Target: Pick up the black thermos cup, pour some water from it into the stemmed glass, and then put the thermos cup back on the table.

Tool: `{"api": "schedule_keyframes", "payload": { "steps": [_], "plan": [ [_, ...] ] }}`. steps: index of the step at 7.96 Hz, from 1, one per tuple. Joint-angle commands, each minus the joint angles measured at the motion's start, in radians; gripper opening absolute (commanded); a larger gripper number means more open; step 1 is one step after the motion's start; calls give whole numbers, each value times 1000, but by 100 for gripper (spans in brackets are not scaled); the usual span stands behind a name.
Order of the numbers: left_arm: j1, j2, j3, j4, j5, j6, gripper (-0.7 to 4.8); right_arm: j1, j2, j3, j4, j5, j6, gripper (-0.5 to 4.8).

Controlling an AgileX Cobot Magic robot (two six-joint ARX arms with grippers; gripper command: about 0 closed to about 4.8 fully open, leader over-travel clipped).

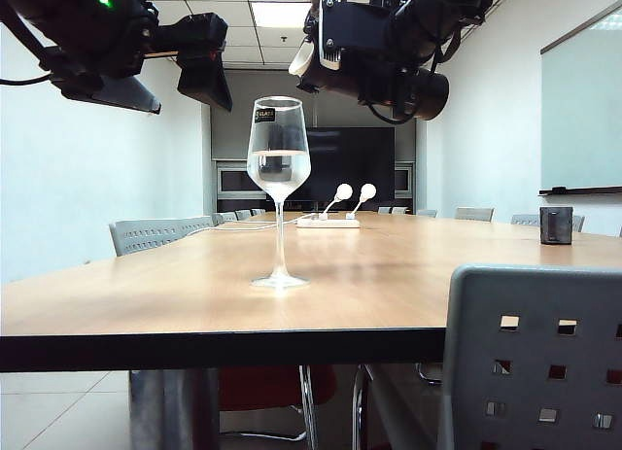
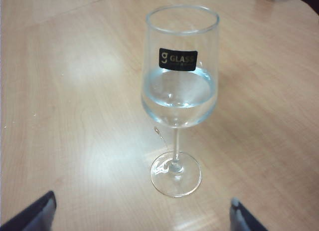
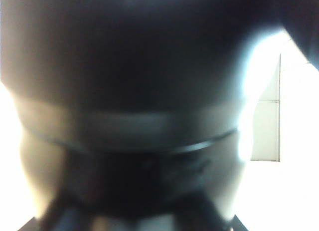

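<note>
A: Right hand (image 1: 326, 56) first. We see it up high, above and to the right of the glass (image 1: 279, 192), clamped around the flask (image 3: 129, 91), which lies tilted with its pale rim toward the glass. The wrist camera is filled by a dark blurred body with a pale band, so it's gripping the flask.

B: Agreed. Is it pouring?

A: We can't see any stream. The spout looks to be just above the right edge of the glass mouth, though the angle makes that hard to call.

B: Left hand (image 2: 139, 213)?

A: Jaws spread wide, nothing in them. Its two tips show on either side of the glass foot, apart from it, hovering above the bench (image 1: 146, 304).

B: And the glass itself?

A: Upright on the bench near the front edge, water in the lower part of the bowl, black label near the rim.

B: So progress?

A: We judge pick-up done and pour still to come, despite the water. What's left is pouring, righting the flask and setting it back down on the bench, then letting go.

B: The small dark cup (image 1: 556, 225) far right?

A: Untouched, well apart.
</note>
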Motion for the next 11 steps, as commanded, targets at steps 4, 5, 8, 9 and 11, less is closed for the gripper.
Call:
{"api": "schedule_keyframes", "payload": {
  "steps": [4, 5, 8, 9, 11],
  "plan": [
    [-2, -2, 5, -21, 1, -4, 479, 4, -20, 19, 100, -48, -108, 165],
    [-2, -2, 5, -25, 1, -5, 479, 3, -20, 19, 104, -48, -138, 165],
    [-2, -2, 5, -25, 1, -5, 479, 3, -19, 19, 129, -48, -138, 165],
    [-2, -2, 5, -25, 1, -5, 479, 3, -19, 19, 129, -48, -138, 165],
    [-2, -2, 5, -25, 1, -5, 479, 3, -19, 19, 129, -48, -159, 165]
  ]
}}
